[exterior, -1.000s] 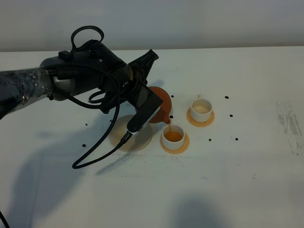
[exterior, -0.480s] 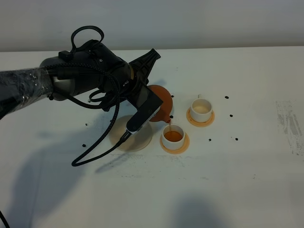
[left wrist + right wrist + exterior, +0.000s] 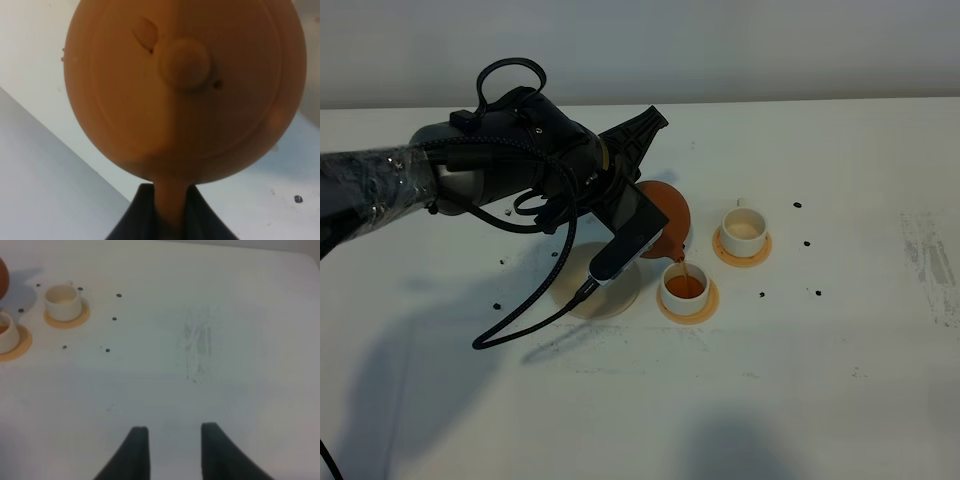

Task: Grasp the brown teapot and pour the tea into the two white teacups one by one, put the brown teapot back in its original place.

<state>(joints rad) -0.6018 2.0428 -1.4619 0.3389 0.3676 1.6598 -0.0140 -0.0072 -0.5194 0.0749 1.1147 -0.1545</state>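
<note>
The brown teapot [image 3: 667, 212] hangs tilted, its spout down over the near white teacup [image 3: 684, 286], and a thin stream of tea runs into that cup, which holds amber tea. My left gripper [image 3: 170, 217] is shut on the teapot's handle; the left wrist view shows the lid and knob [image 3: 184, 62] head-on. The other white teacup [image 3: 744, 228] stands just behind and to the right, empty. The beige disc [image 3: 610, 293] lies partly under my left arm. My right gripper [image 3: 172, 450] hovers open over bare table, far from the cups.
Each cup sits on an orange-tan coaster [image 3: 692, 308] [image 3: 744, 253]. Small black specks [image 3: 797, 205] dot the white table around the cups. A scuffed patch [image 3: 935, 265] marks the table's right side. The left arm's cable [image 3: 520, 325] droops over the table.
The left arm has shifted slightly right and tipped the teapot further, bringing the spout lower over the near cup. The right gripper shows no earlier view.
</note>
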